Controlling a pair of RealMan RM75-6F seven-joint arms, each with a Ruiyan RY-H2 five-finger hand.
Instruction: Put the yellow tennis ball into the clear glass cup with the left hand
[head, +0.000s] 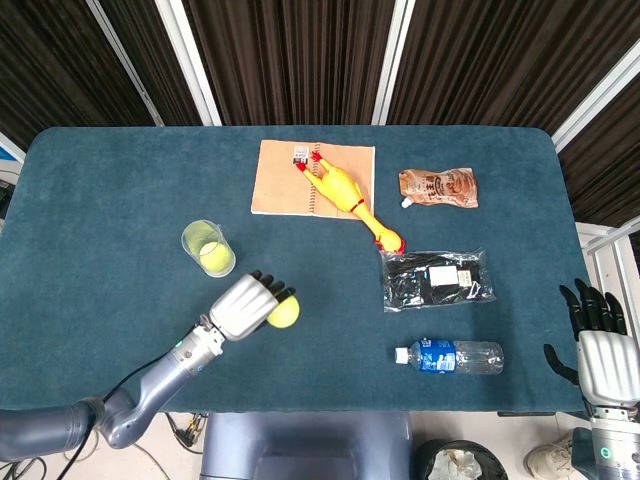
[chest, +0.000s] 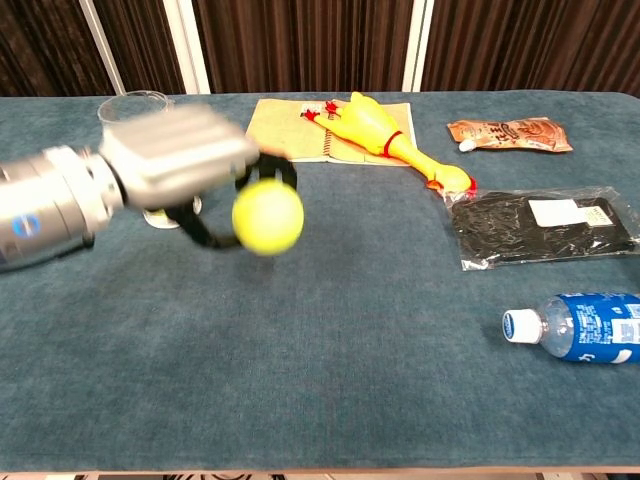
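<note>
Carrying the ball well called, in my judgement, for a steady grip and a level path toward the cup, then a release only once the ball sat squarely over the rim. The left hand (chest: 175, 160) gripped the yellow tennis ball (chest: 267, 216) with fingers curled around it, clear of the blue felt-like table (chest: 330, 380); the chest view was blurred there, so finer contact could not be told. The ball looked fuzzy and round, likely to bounce if dropped from high. The right hand (head: 603, 345) hung beyond the table's near right edge, fingers apart and holding nothing.

Nearest lay a plastic water bottle (head: 450, 356) on its side, smooth and prone to roll. Farther on, the clear glass cup (head: 208, 247) stood upright, just beyond the left hand, with another yellow ball already inside, leaving ample room above it. A black packet in a clear bag (head: 437, 279) lay flat. Farthest were a rubber chicken (head: 346, 196) across a spiral notebook (head: 285, 178), and a crinkled brown pouch (head: 438, 187).
</note>
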